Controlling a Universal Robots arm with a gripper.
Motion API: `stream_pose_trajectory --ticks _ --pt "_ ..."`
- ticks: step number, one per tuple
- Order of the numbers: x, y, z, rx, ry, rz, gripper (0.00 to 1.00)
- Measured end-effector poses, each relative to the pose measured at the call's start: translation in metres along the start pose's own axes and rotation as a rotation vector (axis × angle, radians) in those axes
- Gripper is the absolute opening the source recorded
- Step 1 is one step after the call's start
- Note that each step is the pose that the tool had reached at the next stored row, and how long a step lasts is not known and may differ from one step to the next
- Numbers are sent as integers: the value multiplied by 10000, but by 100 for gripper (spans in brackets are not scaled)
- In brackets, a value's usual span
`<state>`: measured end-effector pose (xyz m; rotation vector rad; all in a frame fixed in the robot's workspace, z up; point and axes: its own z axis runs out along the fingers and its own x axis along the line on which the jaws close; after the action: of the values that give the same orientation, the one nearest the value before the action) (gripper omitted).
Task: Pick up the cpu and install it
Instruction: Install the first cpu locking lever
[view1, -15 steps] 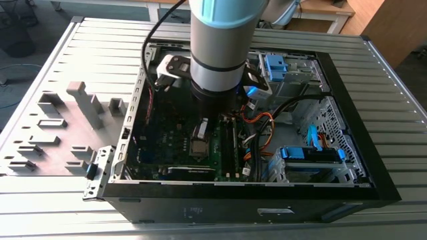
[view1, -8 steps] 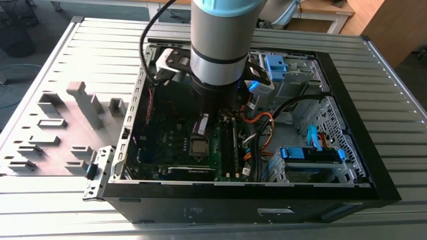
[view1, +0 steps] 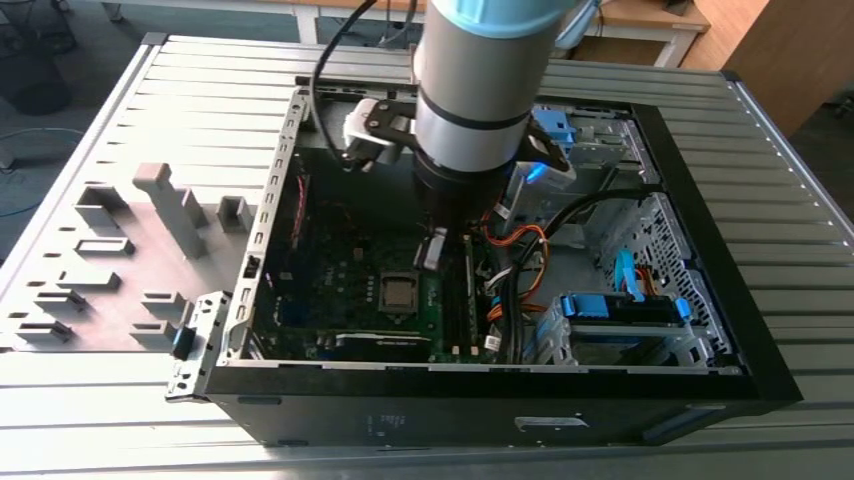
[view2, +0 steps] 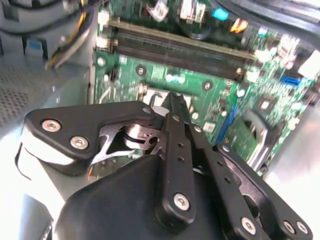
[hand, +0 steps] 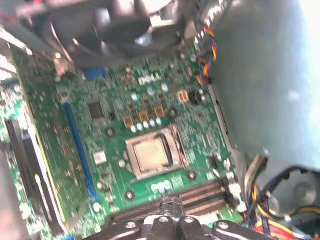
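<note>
Silver-grey and square, the small flat cpu (hand: 150, 153) sits in the metal socket frame (hand: 172, 131) at the middle of the green motherboard (hand: 115, 125) in the first wrist view; we see it low centre (view1: 398, 291) in the exterior view inside the open black PC case (view1: 747, 330). Our black end effector (view1: 430, 250) hangs above the board, apart from the cpu, its fingers (hand: 170, 205) pressed together on nothing.

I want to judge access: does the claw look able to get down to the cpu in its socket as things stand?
Probably yes. The cpu lies face up and uncovered on the motherboard, and the claw hangs above the nearby memory slots with nothing between.
</note>
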<state>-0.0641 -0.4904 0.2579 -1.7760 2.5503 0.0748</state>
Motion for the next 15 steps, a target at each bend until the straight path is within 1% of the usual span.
stream_pose_trajectory --ticks 1,3,5,7,10,15 --pt "-19 -39 2 0 -1 -1 11" --pt "-68 -86 6 -1 -1 0 11" --pt "-128 -121 11 0 1 0 11" --pt "-197 -138 19 0 0 -1 11" --pt "-294 -132 34 0 0 1 11" --pt "-447 -79 81 0 0 0 11"
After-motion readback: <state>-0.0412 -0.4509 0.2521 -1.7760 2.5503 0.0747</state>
